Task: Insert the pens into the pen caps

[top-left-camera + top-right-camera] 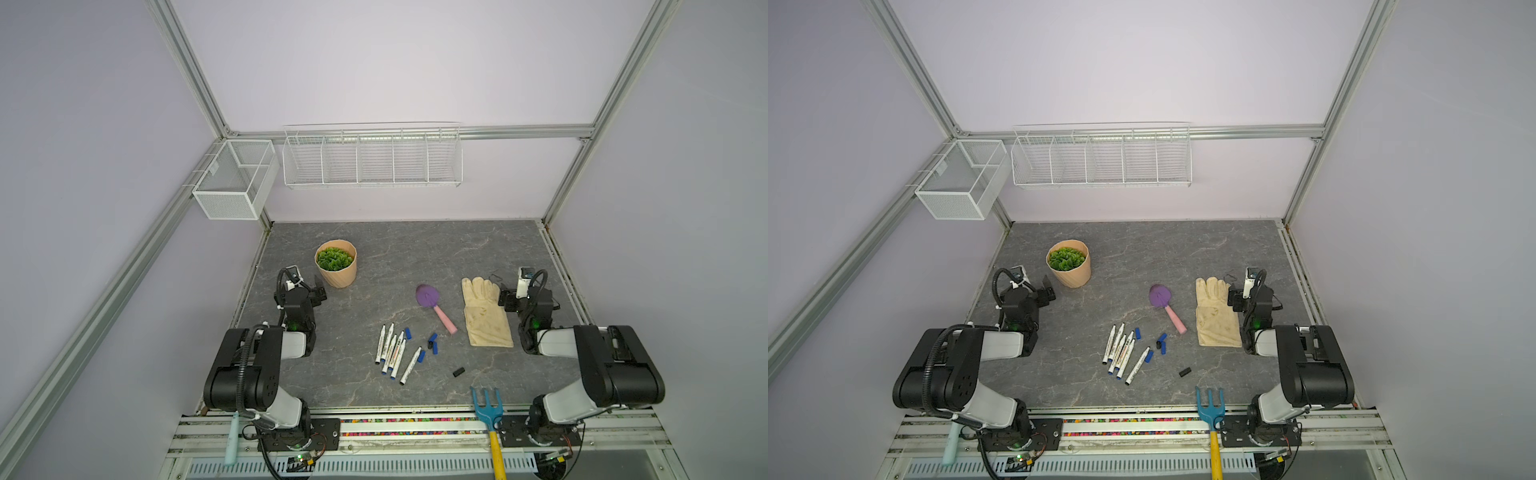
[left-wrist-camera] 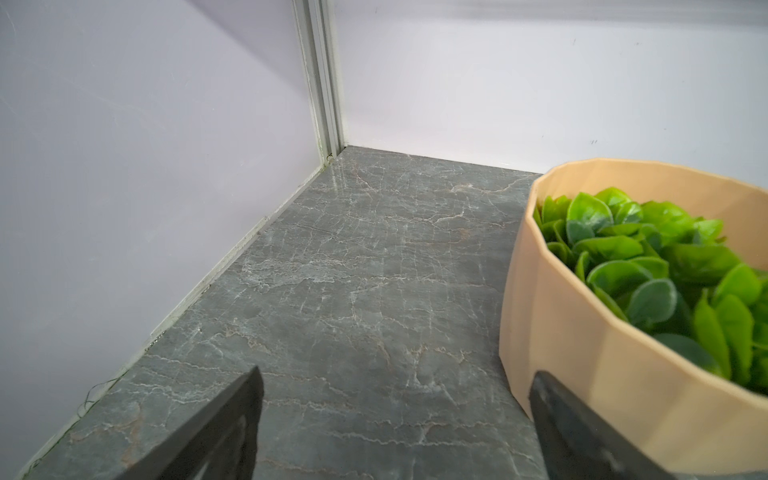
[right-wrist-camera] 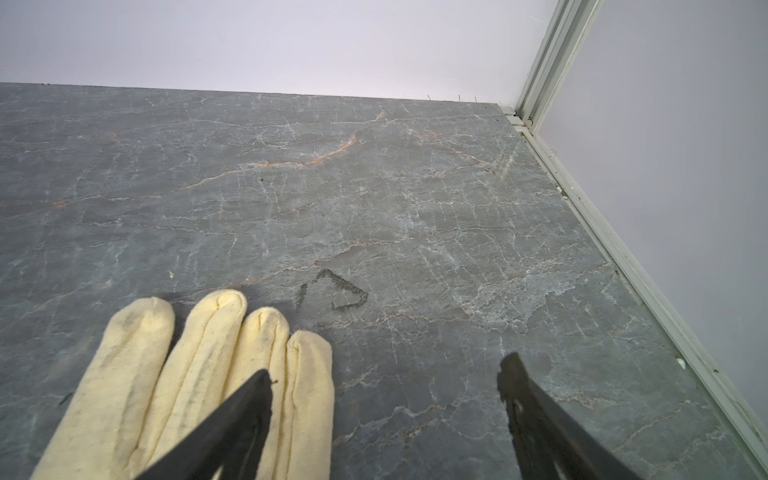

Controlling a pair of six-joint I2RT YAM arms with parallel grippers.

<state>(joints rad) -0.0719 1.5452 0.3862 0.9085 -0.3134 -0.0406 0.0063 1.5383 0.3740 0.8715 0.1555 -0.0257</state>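
Grey table [image 1: 374, 257] with pale marble veining. White pens [image 1: 380, 344], blue or black ends; caps [image 1: 435, 348] blue and black. Purple trowel [image 1: 428, 296], pink handle. Cream glove [image 1: 484, 320]. Beige pot [image 1: 345, 279], green leaves [image 1: 334, 258].

The table [image 1: 374, 257] is carrying a pot [image 1: 341, 279], trowel [image 1: 434, 305] and glove [image 1: 484, 318]; pens [image 1: 398, 359] and caps [image 1: 435, 348] are lying loose mid-table, a rake [image 1: 487, 405] overhanging the front edge.

pens [image 1: 380, 345]: 6
blue pen caps [image 1: 408, 333]: 4
black pen caps [image 1: 458, 372]: 2
glove [image 1: 484, 316]: 1
trowel [image 1: 434, 305]: 1
plant pot [image 1: 340, 277]: 1
hand rake [image 1: 486, 406]: 1
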